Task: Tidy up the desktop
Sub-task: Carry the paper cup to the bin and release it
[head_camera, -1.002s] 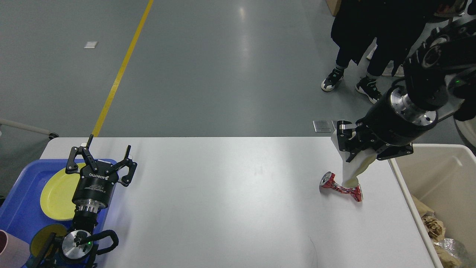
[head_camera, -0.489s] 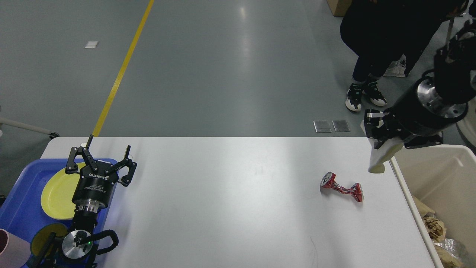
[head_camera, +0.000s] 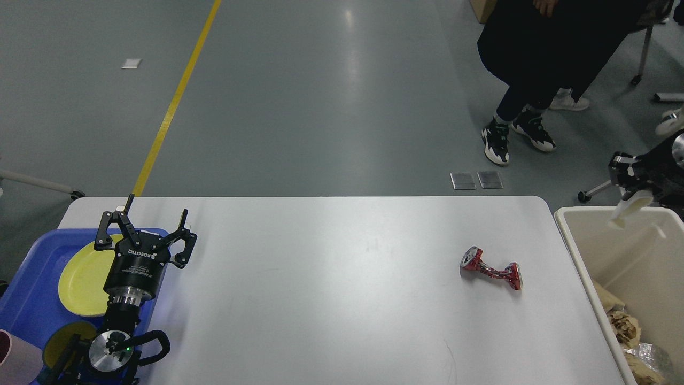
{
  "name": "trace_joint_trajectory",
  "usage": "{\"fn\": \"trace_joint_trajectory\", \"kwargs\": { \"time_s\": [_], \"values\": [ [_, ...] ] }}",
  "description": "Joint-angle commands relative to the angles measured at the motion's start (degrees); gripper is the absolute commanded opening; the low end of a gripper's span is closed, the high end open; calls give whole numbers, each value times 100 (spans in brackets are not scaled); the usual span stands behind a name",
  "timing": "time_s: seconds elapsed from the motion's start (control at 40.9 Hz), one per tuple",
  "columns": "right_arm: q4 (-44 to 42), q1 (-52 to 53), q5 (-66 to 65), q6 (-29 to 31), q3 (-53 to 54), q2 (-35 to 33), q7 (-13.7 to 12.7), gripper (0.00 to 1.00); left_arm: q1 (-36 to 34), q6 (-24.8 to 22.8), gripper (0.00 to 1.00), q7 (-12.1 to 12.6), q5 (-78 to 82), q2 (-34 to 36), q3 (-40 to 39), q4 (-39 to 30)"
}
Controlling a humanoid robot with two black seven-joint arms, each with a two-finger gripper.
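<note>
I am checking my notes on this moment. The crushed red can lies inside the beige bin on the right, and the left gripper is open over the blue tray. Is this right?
Not quite. The head view shows the crushed red can lying on the white desktop, left of the beige bin, not inside it. The rest holds: the left gripper is open over the blue tray.

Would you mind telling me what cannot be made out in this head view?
- Right gripper: small, cut by the right edge; its grip on the white item is unclear.
- Beige bin: contents cropped by the right edge.
- Pink cup: cut off at the bottom-left corner.
- Person: upper body above the frame.
</note>
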Motion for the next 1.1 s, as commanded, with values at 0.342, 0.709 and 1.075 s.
{"fn": "trace_joint_trajectory", "kwargs": {
  "time_s": [0.342,0.709,1.075],
  "values": [
    [-3997,-4132,-24,-25,2139,-491,9,0,-1,0,96,-8,0,0,0,1],
    [-5677,-6110,-32,-982,2702,195,9,0,-1,0,96,-9,0,0,0,1],
    [-5774,-7060,-32,-2257,2702,617,9,0,-1,0,96,0,0,0,0,1]
  ]
}}
